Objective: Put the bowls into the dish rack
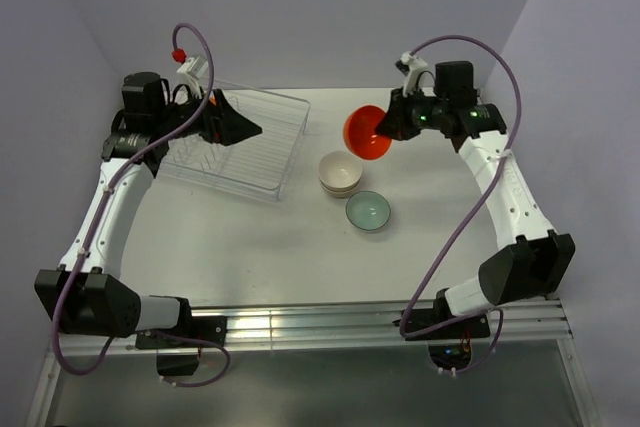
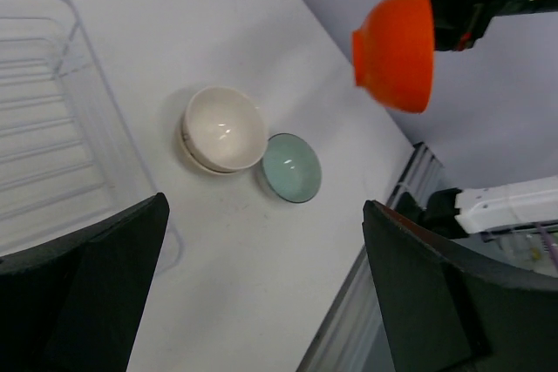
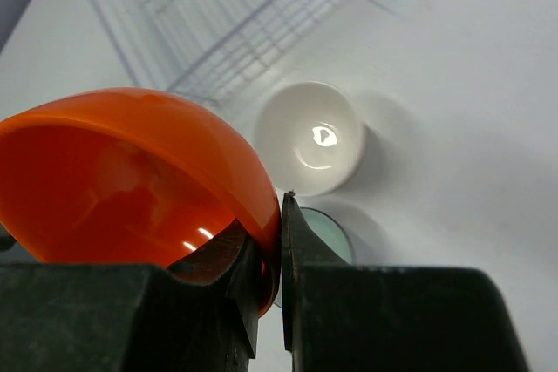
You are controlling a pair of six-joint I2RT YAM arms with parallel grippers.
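Top view: right gripper [image 1: 383,128] pinches the orange bowl [image 1: 361,134] by its rim, lifted above the far middle of the bench; cream stack [image 1: 340,173] and teal bowl [image 1: 368,211] sit mid-bench, and the rack [image 1: 288,137] toward the far-left corner shows another orange bowl, though the left arm hides part. Left wrist: left gripper [image 2: 261,302] hangs spread wide beside the rack, holding nothing. Right wrist: jaws clamped across the rim wall; the bowl looks stiff, light, glossy, probably slippery and chippable, so the rim is the hold.

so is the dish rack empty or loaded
Partly loaded: an orange bowl inside the dish rack; another orange bowl in the right claw, cream bowls and teal bowl on the table.
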